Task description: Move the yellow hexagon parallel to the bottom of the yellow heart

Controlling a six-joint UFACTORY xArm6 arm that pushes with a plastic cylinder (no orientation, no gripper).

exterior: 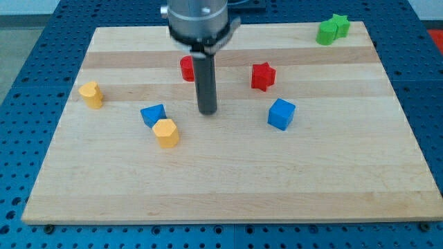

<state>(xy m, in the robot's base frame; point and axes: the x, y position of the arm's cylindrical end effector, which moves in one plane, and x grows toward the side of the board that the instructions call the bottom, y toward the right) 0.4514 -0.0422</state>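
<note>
Eight small coloured blocks lie on the pale wooden bench (pixel 228 187). No claw is fitted; my tip (pixel 208 112) stands near the bench centre, right of and above the yellow hexagon block (pixel 166 132), not touching it. This hexagon touches the blue triangular block (pixel 153 114). The yellow heart block (pixel 91 94) sits well apart at the view's left.
</note>
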